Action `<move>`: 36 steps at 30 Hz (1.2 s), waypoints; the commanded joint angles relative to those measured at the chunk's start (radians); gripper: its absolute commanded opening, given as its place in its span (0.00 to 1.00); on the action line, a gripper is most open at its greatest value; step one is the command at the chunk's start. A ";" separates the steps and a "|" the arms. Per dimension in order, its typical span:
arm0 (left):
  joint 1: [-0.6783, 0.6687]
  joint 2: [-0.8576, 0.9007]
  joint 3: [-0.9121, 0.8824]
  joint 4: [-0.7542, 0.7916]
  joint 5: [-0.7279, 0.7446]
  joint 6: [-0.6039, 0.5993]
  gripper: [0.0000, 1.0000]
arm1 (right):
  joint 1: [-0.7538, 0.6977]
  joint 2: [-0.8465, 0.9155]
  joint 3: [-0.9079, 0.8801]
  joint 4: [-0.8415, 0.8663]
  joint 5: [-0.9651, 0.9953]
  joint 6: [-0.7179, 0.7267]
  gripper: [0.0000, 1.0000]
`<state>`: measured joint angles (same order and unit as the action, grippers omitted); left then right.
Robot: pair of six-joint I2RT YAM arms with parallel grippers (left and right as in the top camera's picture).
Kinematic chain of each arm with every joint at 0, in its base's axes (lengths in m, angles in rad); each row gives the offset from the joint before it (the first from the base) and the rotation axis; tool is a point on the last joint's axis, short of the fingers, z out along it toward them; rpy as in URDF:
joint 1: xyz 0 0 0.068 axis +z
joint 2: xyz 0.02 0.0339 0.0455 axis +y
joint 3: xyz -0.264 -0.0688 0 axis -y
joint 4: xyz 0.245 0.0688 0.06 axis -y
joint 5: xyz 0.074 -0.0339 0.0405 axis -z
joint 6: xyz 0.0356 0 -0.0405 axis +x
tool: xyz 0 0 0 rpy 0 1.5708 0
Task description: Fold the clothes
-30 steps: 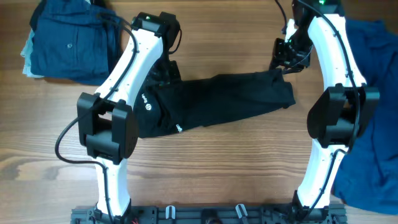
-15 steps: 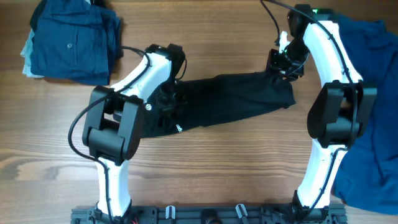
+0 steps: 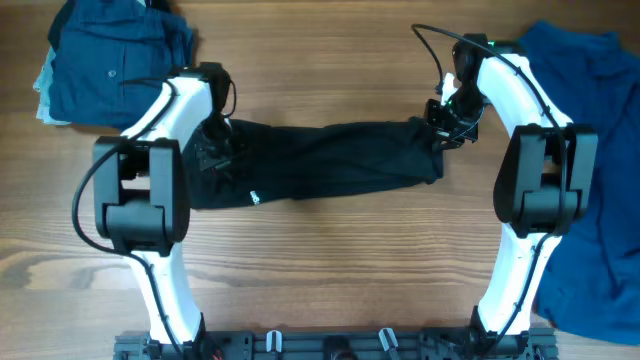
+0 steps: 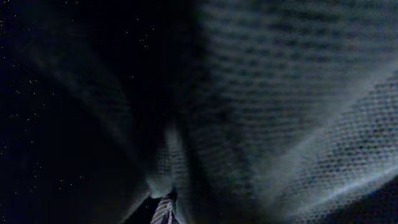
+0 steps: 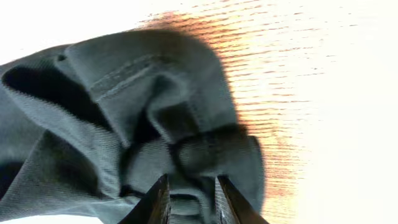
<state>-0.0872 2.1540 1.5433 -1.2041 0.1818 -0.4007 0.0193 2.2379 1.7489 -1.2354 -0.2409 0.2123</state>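
Black garment (image 3: 320,162) lies across the tabletop (image 3: 330,265) centre, a long band needing more folds. The right end effector (image 5: 191,188) is closing on its end. The left end effector (image 3: 214,150) sits buried in cloth, grip unclear. Blue pile (image 3: 600,150) at the right edge waits.

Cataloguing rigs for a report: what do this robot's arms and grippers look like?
Both the left arm and right arm have white link shells joined by chunky black joint housings, with thin black cables looping alongside. A small green light glows on the right arm. The right gripper has slim dark fingers.
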 commanded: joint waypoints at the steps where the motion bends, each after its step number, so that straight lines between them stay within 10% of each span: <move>1: 0.060 -0.014 -0.012 0.008 -0.034 0.057 0.29 | 0.006 -0.019 -0.003 0.003 0.164 0.144 0.13; 12: 0.110 -0.018 -0.012 -0.005 0.004 0.057 0.24 | 0.071 -0.240 0.078 -0.003 -0.198 -0.062 0.13; 21: 0.105 -0.018 -0.012 0.013 0.043 0.057 0.28 | 0.270 -0.162 -0.051 0.155 -0.201 0.002 0.10; 36: 0.105 -0.018 -0.012 0.013 0.042 0.057 0.29 | 0.193 -0.025 -0.056 0.135 -0.004 -0.005 0.14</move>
<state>0.0196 2.1540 1.5414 -1.1957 0.2115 -0.3561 0.2409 2.2017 1.7012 -1.0912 -0.2928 0.2356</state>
